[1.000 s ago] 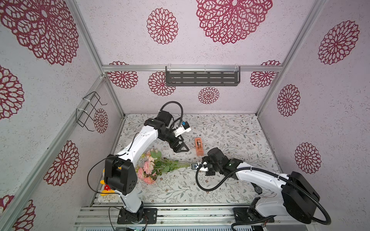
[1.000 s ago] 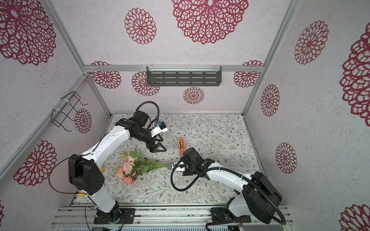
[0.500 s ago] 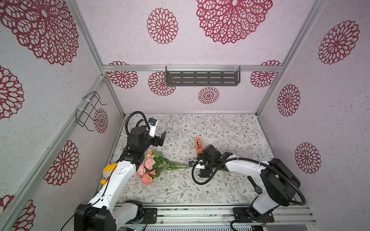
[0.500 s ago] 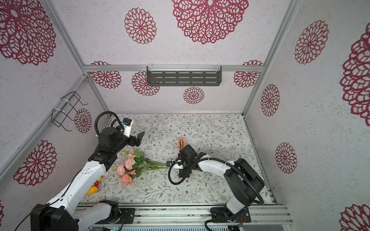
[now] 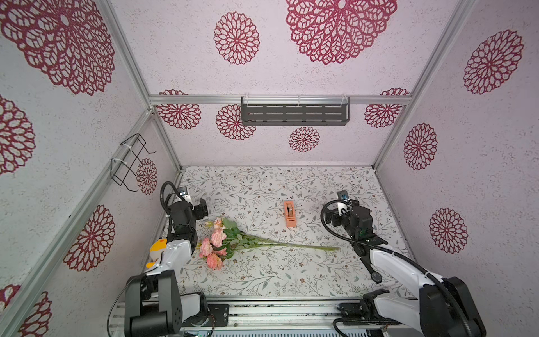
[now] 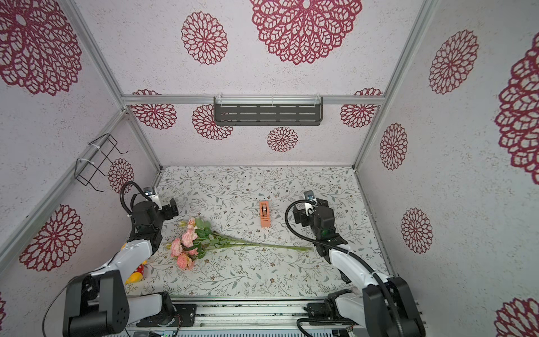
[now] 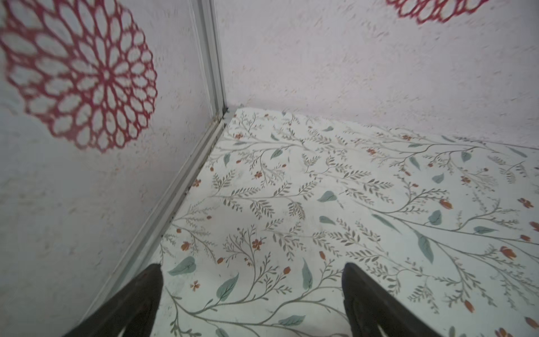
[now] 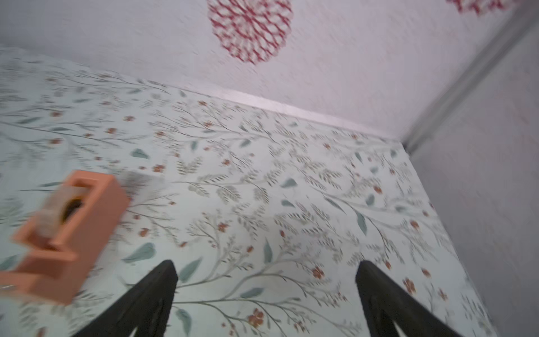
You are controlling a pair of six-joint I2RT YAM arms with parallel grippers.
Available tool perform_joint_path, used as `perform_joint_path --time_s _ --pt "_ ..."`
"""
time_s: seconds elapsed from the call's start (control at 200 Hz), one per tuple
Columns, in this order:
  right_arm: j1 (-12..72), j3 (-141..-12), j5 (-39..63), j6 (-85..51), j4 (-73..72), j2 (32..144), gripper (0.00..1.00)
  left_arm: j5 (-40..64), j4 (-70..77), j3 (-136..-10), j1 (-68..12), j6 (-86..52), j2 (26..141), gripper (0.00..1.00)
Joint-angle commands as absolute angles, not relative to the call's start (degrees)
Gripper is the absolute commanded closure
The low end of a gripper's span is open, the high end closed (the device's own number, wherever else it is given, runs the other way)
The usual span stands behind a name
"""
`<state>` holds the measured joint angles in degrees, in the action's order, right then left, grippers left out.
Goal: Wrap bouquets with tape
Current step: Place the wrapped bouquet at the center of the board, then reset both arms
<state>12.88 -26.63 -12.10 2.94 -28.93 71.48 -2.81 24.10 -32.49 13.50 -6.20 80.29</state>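
Left gripper (image 7: 250, 265) and right gripper (image 8: 266, 261) both gape empty at opposite sides. Bouquet (image 5: 233, 240) lies crosswise between them, blooms by the left gripper, stem tips toward the right; tape (image 5: 289, 214) sits beyond the stems, nearer the right gripper.

Robot lab test booth, aluminium frame (image 5: 204, 99), wallpapered panel walls (image 5: 291, 76), left arm (image 5: 175, 253) and right arm (image 5: 393, 262) on a base rail (image 5: 277, 309).

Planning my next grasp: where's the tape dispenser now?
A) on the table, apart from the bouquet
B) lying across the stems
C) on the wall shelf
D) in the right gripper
A: the tape dispenser stands alone on the table, clear of the bouquet.
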Motion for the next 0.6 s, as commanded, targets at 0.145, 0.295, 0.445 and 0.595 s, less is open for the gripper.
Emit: perform_joint_path --time_s 0.145,0.295,0.445,0.595 --pt "8.8 -20.9 -28.2 1.0 -52.0 82.1 0.01 8.6 44.0 -26.5 13.7 -9.6 86.3 0.02" --pt "5.6 -18.7 -23.2 -0.2 -60.5 86.0 0.01 6.9 56.0 -21.6 12.7 -8.8 89.5 0.02" --pt "3.7 -8.5 -18.6 -0.4 -81.5 89.0 0.01 2.3 50.9 -24.1 11.3 -8.4 89.4 0.02" --pt "3.4 -13.3 -22.7 -2.6 -71.7 88.4 0.01 0.0 49.8 -24.4 10.3 -8.0 89.0 0.02"
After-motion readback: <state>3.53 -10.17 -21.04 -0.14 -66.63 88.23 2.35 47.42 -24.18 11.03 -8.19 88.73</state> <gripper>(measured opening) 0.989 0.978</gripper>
